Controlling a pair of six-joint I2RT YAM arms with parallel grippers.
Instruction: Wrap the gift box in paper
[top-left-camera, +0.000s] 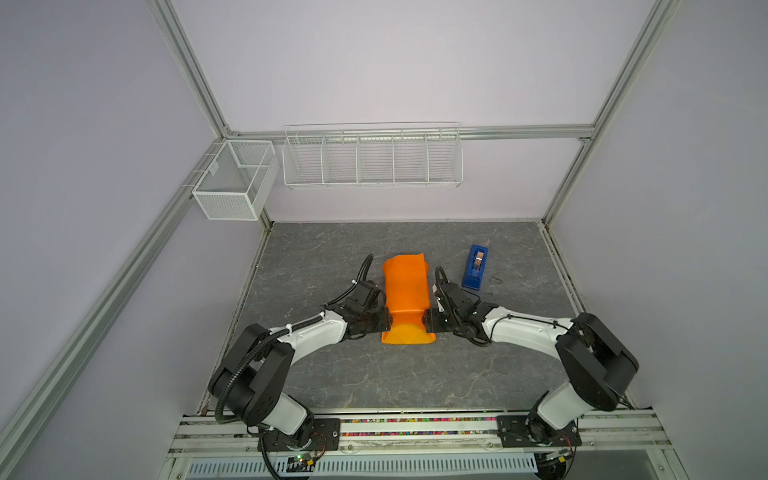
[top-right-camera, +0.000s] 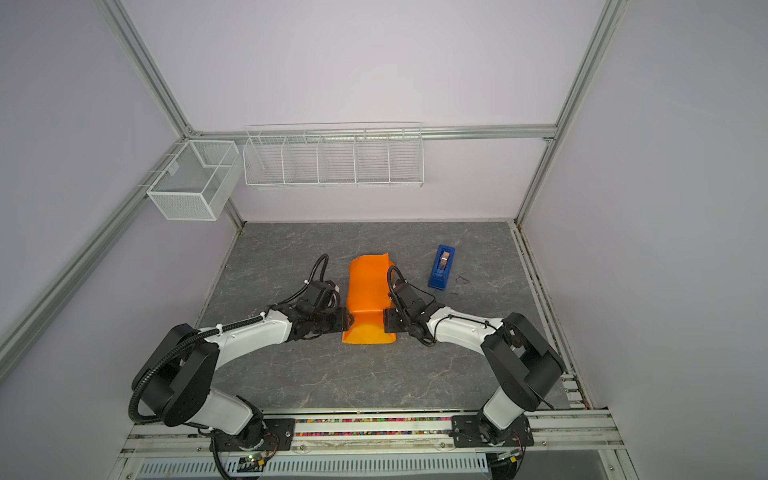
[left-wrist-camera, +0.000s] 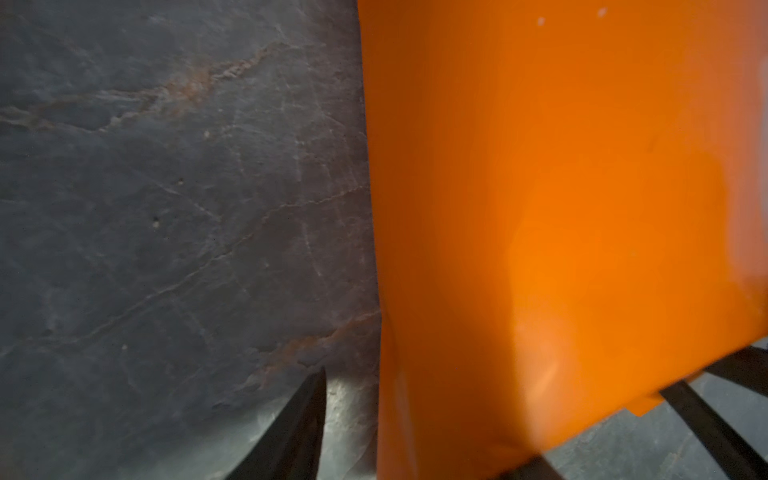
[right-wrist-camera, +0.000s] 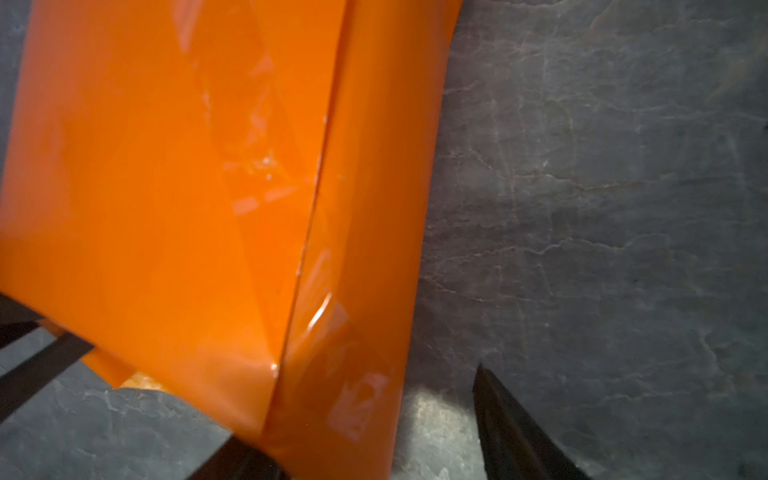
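Left claw (top-left-camera: 388, 323) and right claw (top-left-camera: 429, 322) each stand part open, fingers astride a side of the paper (top-left-camera: 405, 286), squeezing its near end narrow between them. The orange paper lies folded over a boxy hump in the middle of the surface (top-left-camera: 332, 374), the box itself hidden. A blue dispenser (top-left-camera: 475, 268) stands to its right, apart; any writing on it is too small to read.

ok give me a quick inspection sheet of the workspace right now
surface: grey marbled table
job's things: orange paper arched into a tunnel; gift box not visible, likely underneath
clutter: blue tape dispenser right of paper, small dark loop beside it
hands: left hand and right hand flank paper's near end, jaws open
cables: black conduit along left arm, loops at both wrists
surroundings: wire rack and mesh bin on walls
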